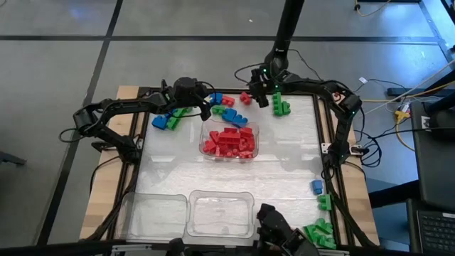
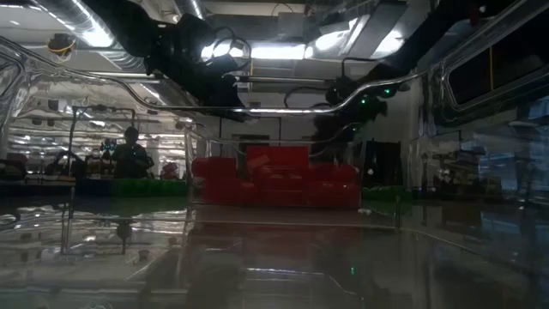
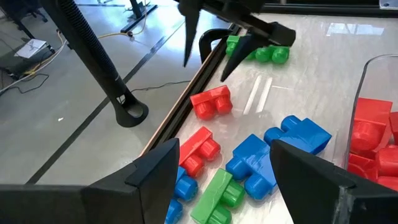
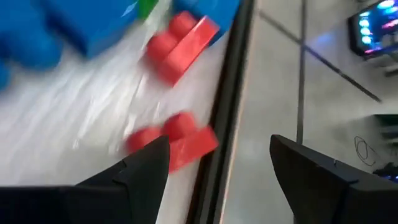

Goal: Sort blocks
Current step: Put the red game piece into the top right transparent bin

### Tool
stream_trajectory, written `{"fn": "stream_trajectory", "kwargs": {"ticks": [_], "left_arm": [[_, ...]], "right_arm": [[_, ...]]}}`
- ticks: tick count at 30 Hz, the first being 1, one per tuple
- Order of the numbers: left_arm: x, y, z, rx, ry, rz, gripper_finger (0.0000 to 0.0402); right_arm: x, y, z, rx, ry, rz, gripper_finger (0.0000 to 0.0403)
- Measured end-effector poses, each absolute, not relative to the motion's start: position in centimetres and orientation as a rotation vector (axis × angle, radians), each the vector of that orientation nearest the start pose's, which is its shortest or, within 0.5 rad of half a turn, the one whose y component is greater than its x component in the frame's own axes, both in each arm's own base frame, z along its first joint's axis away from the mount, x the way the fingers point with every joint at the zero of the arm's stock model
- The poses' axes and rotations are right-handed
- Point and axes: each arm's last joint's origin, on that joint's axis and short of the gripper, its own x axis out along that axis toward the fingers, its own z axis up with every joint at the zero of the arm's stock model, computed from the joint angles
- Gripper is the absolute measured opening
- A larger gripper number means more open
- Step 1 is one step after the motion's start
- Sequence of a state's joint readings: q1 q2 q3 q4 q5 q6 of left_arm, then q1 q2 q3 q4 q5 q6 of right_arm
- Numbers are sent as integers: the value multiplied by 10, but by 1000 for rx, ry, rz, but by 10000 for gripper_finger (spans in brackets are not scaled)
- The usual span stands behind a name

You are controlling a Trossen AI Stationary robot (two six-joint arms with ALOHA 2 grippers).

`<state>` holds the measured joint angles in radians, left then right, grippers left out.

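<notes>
High view, table contents: a clear tray (image 1: 207, 136) near the middle of the table (image 1: 284, 167) is holding a heap of red blocks (image 1: 229, 141); two more clear trays (image 1: 186, 213) are standing side by side at the near edge. Loose blocks are lying along the far edge: blue and green blocks (image 1: 168, 119) at the far left, a mixed cluster of blue, red and green blocks (image 1: 226, 108) behind the filled tray, one red block (image 1: 245, 97) at the far rim, green blocks (image 1: 281, 107) just right of it. More green blocks (image 1: 320, 232) and a blue block (image 1: 316, 187) are sitting by the right rail near the front.

Left gripper (image 1: 201, 100): hovering over the mixed cluster at the far edge. Left wrist view is showing its fingers (image 3: 155, 176) standing apart with nothing between them, above blue (image 3: 252, 163), red (image 3: 198, 151) and green (image 3: 217, 194) blocks; another red block (image 3: 211, 102) is lying just beyond, beside the rail.

Right gripper (image 1: 257, 94): reaching in at the far edge, close to the lone red block. Right wrist view is showing its fingers (image 4: 140, 176) spread and empty, with a red block (image 4: 174, 142) lying just ahead of them, a second red block (image 4: 181, 45) farther on, and blue blocks (image 4: 93, 25) beyond.

Low view: red blocks (image 2: 274, 176) are showing stacked behind the tray wall
</notes>
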<state>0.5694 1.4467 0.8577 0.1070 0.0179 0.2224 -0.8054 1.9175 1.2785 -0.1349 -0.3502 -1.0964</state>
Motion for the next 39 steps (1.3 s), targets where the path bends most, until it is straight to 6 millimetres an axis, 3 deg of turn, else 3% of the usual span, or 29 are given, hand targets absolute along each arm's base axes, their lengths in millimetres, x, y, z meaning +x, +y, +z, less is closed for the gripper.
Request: {"fn": "stream_trajectory", "kwargs": {"ticks": [3, 7, 12, 26, 34, 39], "left_arm": [[261, 167, 235, 74, 523, 485, 241], [261, 167, 235, 74, 523, 485, 241], [261, 167, 235, 74, 523, 485, 241], [261, 167, 234, 66, 522, 486, 241], [261, 166, 233, 60, 540, 484, 241], [261, 166, 233, 62, 536, 484, 241]], "right_arm": [[297, -294, 183, -571, 742, -88, 275], [299, -297, 162, -520, 773, -67, 275], [300, -297, 151, -496, 792, -50, 275], [294, -292, 144, -412, 895, -4, 275], [277, -274, 157, -295, 1015, 72, 274], [270, -269, 169, -206, 1057, 9, 274]]}}
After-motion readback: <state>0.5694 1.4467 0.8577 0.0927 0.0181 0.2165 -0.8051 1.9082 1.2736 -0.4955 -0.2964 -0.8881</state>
